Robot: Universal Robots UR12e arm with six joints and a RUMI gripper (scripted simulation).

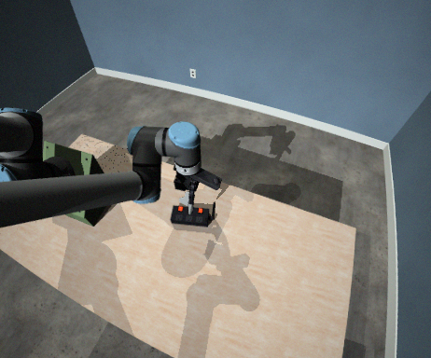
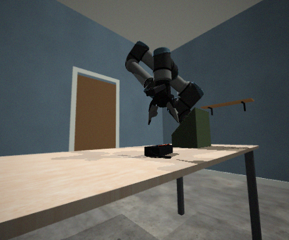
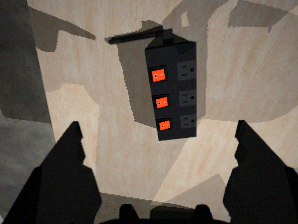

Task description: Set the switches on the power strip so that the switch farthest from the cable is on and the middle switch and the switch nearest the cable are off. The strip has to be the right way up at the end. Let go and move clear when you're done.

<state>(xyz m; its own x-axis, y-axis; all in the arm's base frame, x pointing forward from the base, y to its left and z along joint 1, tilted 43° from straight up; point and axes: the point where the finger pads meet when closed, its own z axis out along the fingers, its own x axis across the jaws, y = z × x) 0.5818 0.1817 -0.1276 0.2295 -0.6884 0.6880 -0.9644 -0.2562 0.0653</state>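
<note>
open claw [image 3: 159, 165], above power strip [image 3: 172, 90]

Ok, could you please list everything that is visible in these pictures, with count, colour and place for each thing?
Power strip: one, black, flat on the table, switches facing up, below the gripper.
Switches: three, orange-red, in a row on the strip.
Sockets: three, dark, one beside each switch.
Cable: one stub, black, at the strip's far end in the wrist view.
Table: one, light wood top, dark legs.
Block: one, green, on the table at the arm's base.
Door: one, brown with white frame, in the blue wall.
Wall shelf: one, wooden, on black brackets.
Wall outlet: one, white, low on the wall.
Arm: one, dark grey with blue caps.
Gripper: one, black, open, holding nothing, above the strip.
</note>
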